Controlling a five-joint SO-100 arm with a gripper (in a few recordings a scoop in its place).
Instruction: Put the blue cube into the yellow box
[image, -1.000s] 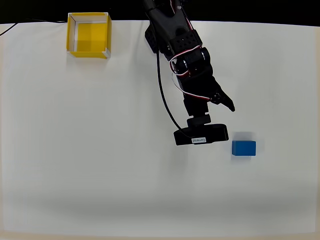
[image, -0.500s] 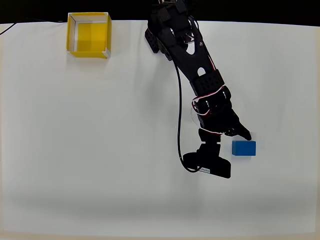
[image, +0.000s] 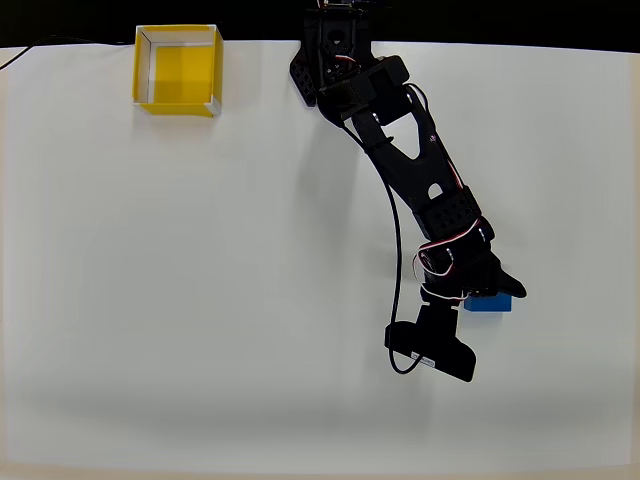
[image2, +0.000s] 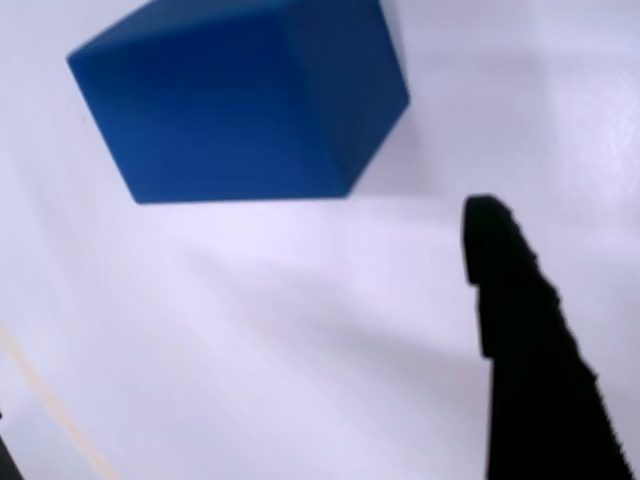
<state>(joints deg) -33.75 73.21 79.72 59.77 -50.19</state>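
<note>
- You have a wide, plain white table (image: 180, 300) under everything; take the small bright-blue matte cube (image: 492, 303) as your landmark.
- Your black jointed arm (image: 400, 160), with red and white wires at the wrist, reaches from the table's far edge down to that cube in the overhead view.
- The square open-topped yellow box (image: 177, 70), with thin white walls, sits well apart from the cube, far up and to the left, near the table's far edge.
- Your black two-finger gripper (image: 490, 292) is right over the cube, covering its upper edge. In the wrist view one dark finger (image2: 525, 340) stands just below and right of the cube (image2: 240, 100), not touching it. The jaws are spread almost fully open.
</note>
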